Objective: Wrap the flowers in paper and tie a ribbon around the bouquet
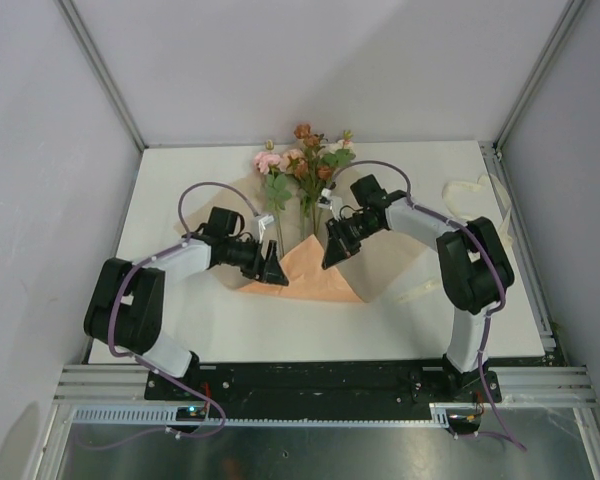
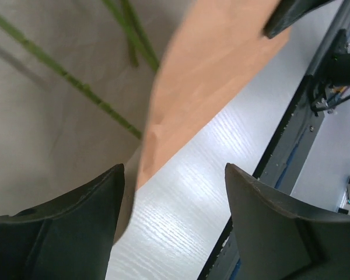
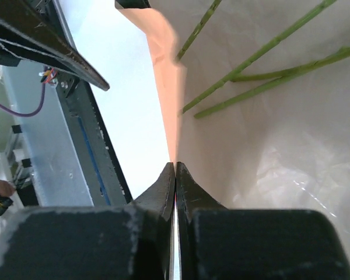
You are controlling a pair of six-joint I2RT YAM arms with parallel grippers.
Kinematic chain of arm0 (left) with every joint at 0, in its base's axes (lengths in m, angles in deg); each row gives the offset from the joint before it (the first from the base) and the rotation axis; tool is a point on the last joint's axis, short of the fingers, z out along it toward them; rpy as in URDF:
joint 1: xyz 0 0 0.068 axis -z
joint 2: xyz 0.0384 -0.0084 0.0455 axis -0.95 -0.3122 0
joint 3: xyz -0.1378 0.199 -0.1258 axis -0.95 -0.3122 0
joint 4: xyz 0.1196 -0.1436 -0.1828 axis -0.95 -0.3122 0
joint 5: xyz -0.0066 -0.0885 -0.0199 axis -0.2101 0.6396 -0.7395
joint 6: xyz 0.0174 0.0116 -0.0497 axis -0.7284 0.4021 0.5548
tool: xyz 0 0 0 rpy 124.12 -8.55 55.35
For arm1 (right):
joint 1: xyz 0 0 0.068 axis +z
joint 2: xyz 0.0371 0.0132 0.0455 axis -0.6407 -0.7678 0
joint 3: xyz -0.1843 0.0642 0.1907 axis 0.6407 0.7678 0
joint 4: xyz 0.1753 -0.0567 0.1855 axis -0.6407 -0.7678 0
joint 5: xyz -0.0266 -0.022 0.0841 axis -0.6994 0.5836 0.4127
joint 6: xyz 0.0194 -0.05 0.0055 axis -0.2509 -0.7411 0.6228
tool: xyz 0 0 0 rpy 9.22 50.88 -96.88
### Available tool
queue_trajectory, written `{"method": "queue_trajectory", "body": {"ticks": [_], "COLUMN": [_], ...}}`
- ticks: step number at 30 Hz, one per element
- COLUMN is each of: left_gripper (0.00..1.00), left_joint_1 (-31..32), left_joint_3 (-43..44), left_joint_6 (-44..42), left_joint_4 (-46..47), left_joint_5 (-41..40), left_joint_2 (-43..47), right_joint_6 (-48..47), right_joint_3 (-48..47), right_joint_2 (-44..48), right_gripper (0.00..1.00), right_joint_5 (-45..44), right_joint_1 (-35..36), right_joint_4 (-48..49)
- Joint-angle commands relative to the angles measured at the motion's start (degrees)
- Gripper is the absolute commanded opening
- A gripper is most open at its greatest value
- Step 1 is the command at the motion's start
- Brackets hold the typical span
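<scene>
Folding thin peach-orange paper sheet over pink, orange and cream artificial flowers.
Right gripper clamped on the paper's raised edge, so I can draw it over the stems on the paper; left gripper apart beside that edge, empty.

The flowers lie on the paper, ribbon at right.

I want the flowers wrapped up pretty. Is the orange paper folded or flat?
Folded. An orange flap of the paper lies over the flower stems, and the right gripper pinches its edge.
</scene>
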State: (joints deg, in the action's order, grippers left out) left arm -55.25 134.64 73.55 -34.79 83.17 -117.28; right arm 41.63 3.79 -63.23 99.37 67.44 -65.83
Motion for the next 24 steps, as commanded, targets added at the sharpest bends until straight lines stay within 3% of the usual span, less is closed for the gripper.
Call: {"method": "queue_trajectory", "body": {"ticks": [1,4,8,10,12,15,18,21,24], "left_gripper": [0.72,0.62,0.35,0.3,0.32,0.48,0.58,0.6,0.56], "left_joint_1": [-1.82,-2.5,-3.44,-3.98,-4.65,-6.42,-8.63,-8.86,-7.31], "left_joint_3": [-0.01,0.29,0.36,0.37,0.26,-0.51,-1.58,-2.93,-5.36], "left_joint_6": [3.96,6.1,10.58,11.8,12.15,13.03,12.16,11.81,15.67], "left_joint_4": [2.97,3.09,3.12,3.05,3.08,3.15,3.4,4.53,6.79], "left_joint_5": [-4.98,-9.08,-13.96,-14.61,-15.15,-15.13,-15.11,-11.26,-7.33], "left_joint_2": [1.34,0.67,-1.38,-1.96,-1.47,1.26,7.84,15.22,17.76], "right_joint_6": [-2.56,-2.51,-3.32,-3.98,-4.71,-5.72,-6.12,-6.1,-6.09], "right_joint_3": [-4.87,-7.7,-12.16,-14.22,-15.72,-17.17,-17.69,-18.23,-19.12], "right_joint_2": [-0.99,-3.13,-6.49,-8.07,-9.34,-10.62,-11.38,-11.81,-12.08], "right_gripper": [0.0,0.0,0.0,0.0,0.0,0.0,0.0,0.0,0.0], "right_joint_5": [-4.71,-7.35,-12.08,-14.04,-15.73,-18.09,-19.73,-20.23,-20.75], "right_joint_1": [0.73,1.01,1.69,2.12,2.66,3.54,4.33,4.61,4.8], "right_joint_4": [-1.83,-2.73,-5.65,-7.21,-8.2,-9.07,-9.04,-8.79,-8.68]}}
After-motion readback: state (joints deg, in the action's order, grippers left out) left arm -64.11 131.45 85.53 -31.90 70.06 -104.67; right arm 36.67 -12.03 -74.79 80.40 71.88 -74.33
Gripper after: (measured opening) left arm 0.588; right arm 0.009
